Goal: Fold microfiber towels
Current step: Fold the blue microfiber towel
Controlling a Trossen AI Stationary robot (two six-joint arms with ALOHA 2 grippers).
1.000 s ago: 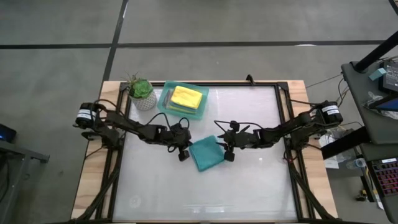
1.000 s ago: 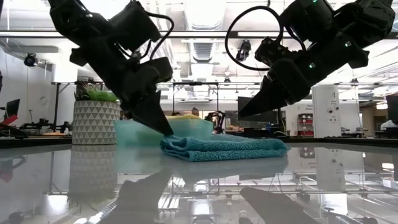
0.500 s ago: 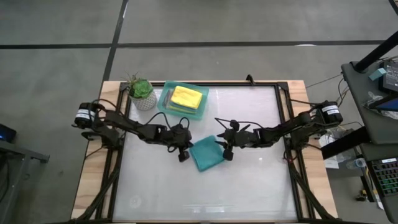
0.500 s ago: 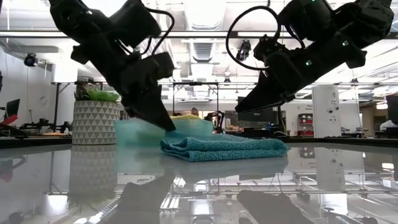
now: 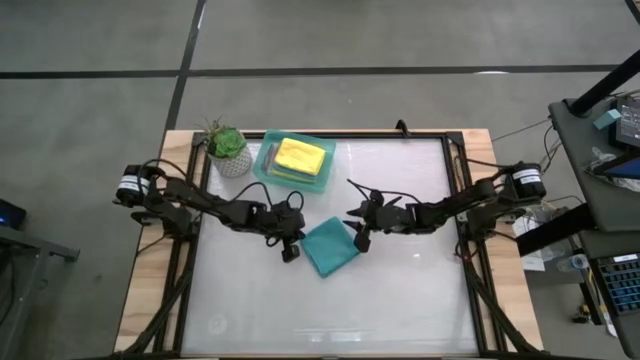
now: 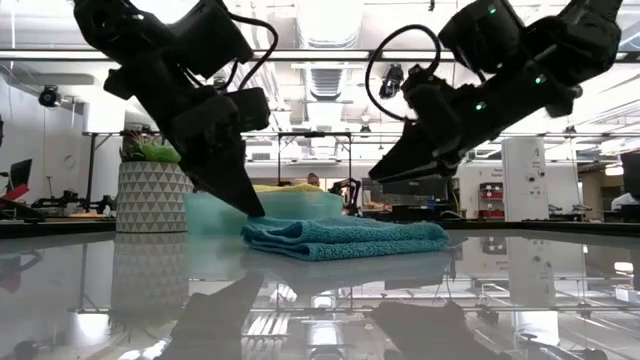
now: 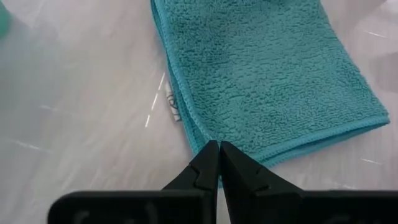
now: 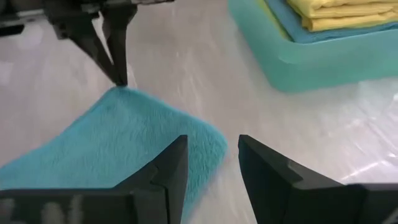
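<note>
One teal towel lies folded on worktop. Left claw pressed together at its corner; right claw spread, empty. Judgement: pin corner firmly, align edges squarely.

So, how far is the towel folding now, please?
Done: a folded yellow towel lies on top of a stack in the tray, with a teal edge under it in the right wrist view. In hand: a teal towel lies folded on the table; the shut left gripper touches its corner, and the open right gripper hovers at an adjacent corner, holding nothing. Left: probably moving this towel to the tray.
</note>
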